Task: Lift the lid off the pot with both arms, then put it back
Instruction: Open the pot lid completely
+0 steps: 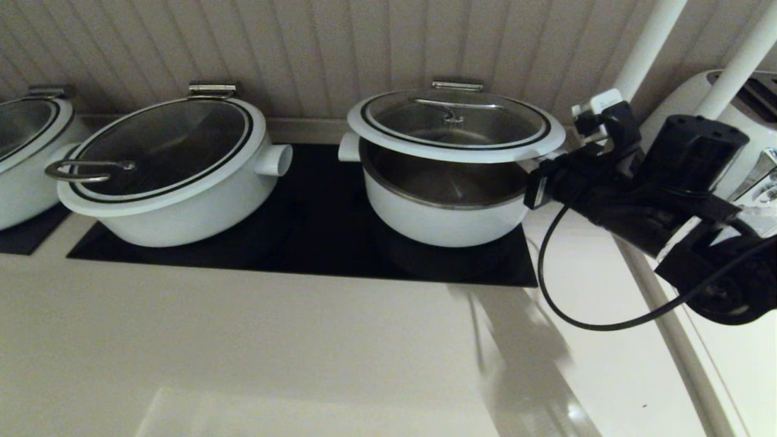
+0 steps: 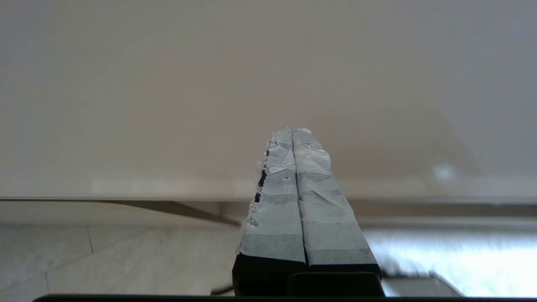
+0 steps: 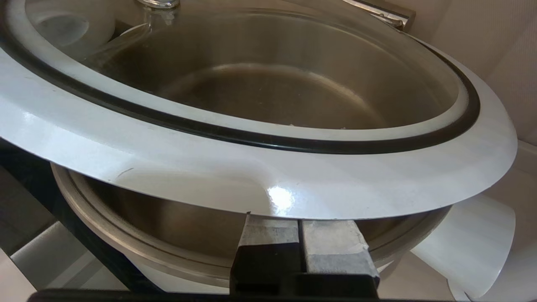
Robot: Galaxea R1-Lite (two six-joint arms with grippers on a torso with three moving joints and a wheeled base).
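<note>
Grey taped fingers of the right gripper [image 3: 300, 224] sit pressed together beneath the lid's white rim.

With its two pads side by side and no gap between them, the right gripper props the raised lid [image 1: 455, 124] from below at the edge nearest the right arm [image 1: 631, 194]; nothing is pinched between them. The lid hangs tilted over the pot [image 1: 446, 206], its far edge at the steel hinge bracket [image 1: 458, 85], the steel interior showing underneath. The pot stands on a black cooktop [image 1: 315, 243] beside a wider white pot [image 1: 176, 176] with a loop-handled lid. The left gripper [image 2: 293, 134] is narrow too, pads touching, above a pale counter [image 2: 168, 105], away from the pots. No writing or brand mark can be read.
</note>
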